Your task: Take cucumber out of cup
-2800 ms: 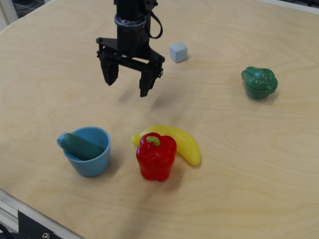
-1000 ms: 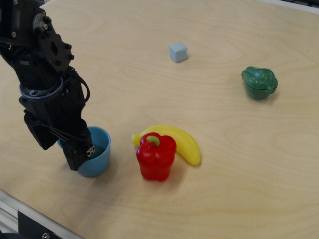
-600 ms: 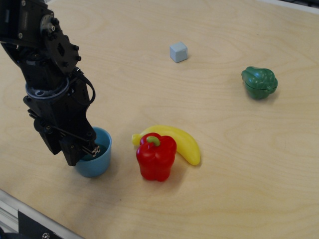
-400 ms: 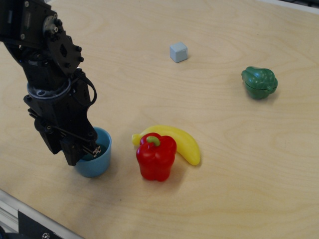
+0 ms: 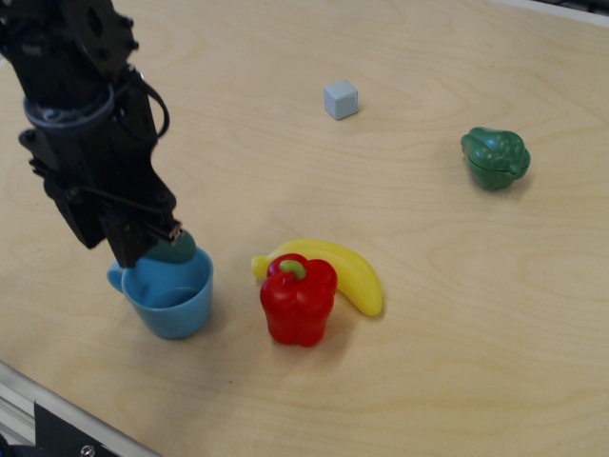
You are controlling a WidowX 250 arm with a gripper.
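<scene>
The light blue cup (image 5: 173, 296) stands at the front left of the wooden table, its small handle pointing left. My black gripper (image 5: 143, 246) hangs just above the cup's far rim and is shut on the dark teal cucumber (image 5: 174, 249). Only one rounded end of the cucumber shows beside the fingers, just above the rim. The rest of it is hidden behind the gripper. The cup's inside looks empty.
A red pepper (image 5: 299, 298) stands right of the cup, with a yellow banana (image 5: 341, 269) behind it. A small pale blue cube (image 5: 341, 99) sits at the back. A lumpy green pepper (image 5: 496, 157) lies at the right. The table's front edge runs close below the cup.
My gripper went down into the cup, closed on the cucumber, and has now risen, lifting the cucumber up to the cup's rim. The cup shifted slightly.
</scene>
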